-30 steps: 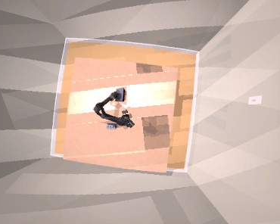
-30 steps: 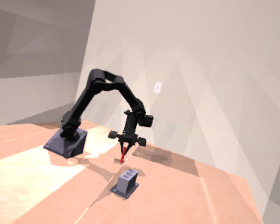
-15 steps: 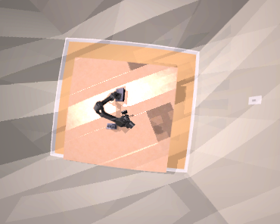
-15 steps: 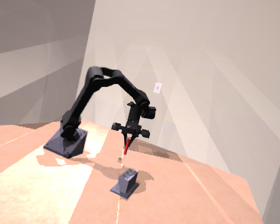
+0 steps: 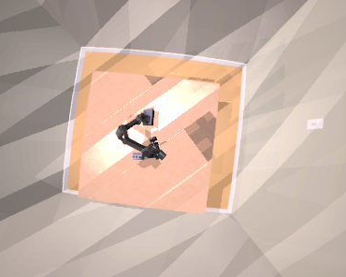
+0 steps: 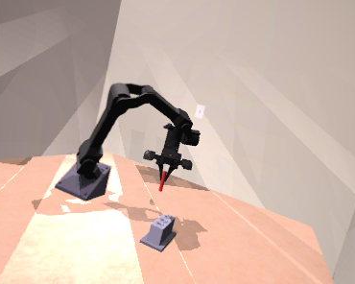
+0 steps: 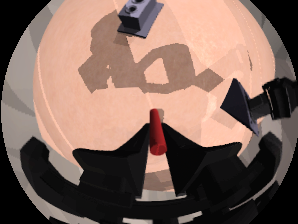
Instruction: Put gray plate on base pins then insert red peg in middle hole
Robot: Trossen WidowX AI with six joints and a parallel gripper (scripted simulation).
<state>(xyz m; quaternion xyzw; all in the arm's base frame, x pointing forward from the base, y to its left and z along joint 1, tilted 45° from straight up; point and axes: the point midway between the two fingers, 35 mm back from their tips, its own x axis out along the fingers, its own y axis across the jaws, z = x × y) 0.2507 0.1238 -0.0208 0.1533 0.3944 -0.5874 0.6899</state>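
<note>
The gray base (image 5: 135,158) (image 6: 160,236) (image 7: 140,23) stands on the table, in front of the arm in the exterior view and at the top edge of the wrist view. A gray top with round features, apparently the plate (image 6: 165,221), lies level on it; the seam between the two is too small to tell, and the wrist view cuts part of it off. My gripper (image 6: 164,177) (image 7: 155,126) is shut on the red peg (image 6: 162,183) (image 7: 156,136). The peg sticks out below the fingertips, slightly tilted in the exterior view, held above the table and away from the base.
The arm's own gray mount (image 5: 149,117) (image 6: 84,183) (image 7: 235,102) stands on the table beside the work area, at the left in the exterior view. Dark shadows of the arm fall across the table (image 5: 176,187) (image 6: 248,249) (image 7: 65,65). A small white plate (image 5: 315,123) (image 6: 200,111) is farther off.
</note>
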